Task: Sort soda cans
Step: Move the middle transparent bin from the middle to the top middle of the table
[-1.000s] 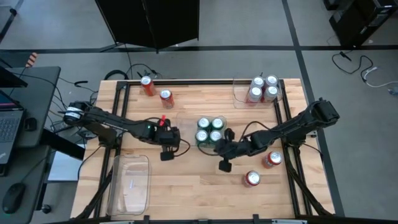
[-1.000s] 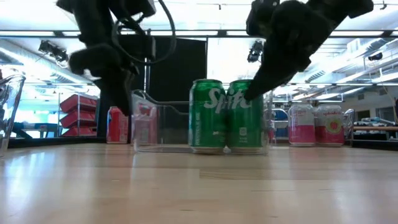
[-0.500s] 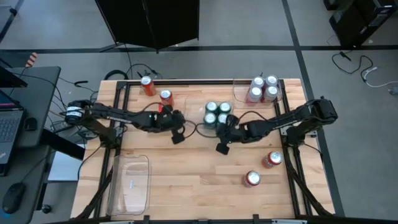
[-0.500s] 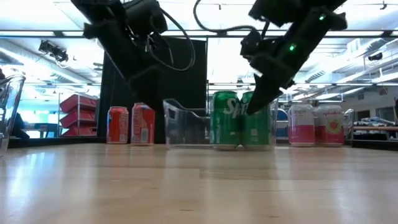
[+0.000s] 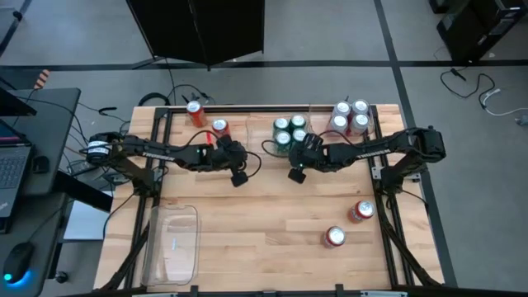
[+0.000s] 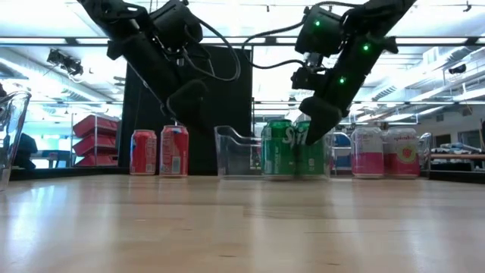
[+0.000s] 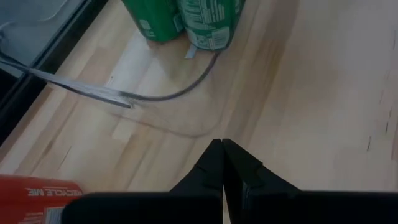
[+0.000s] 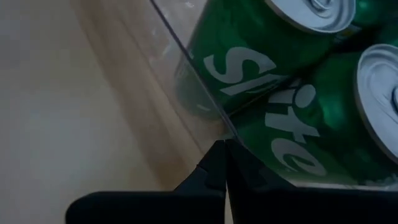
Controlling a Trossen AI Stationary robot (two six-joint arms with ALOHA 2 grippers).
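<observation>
We see broad bare wood across the near half of the tabletop [image 5: 264, 239], broken only by an empty clear bin [image 5: 173, 243] at the near left corner and two red cans [image 5: 346, 224] near the right rail. The far edge is crowded. A clear bin holding the four green cans [image 5: 289, 135] sits at the far middle, its clear wall between the cans and the right gripper [image 5: 295, 173], which presses up against that wall with jaws closed on nothing. The left gripper [image 5: 239, 176] hangs just beside the bin's open left end, jaws likewise pinched together and empty. Two more red cans [image 5: 206, 120] stand at the far left, beside the left arm. The four silver-white cans [image 5: 350, 118] fill another bin at the far right corner. The green cans stand upright, tightly packed, silver tops up.
</observation>
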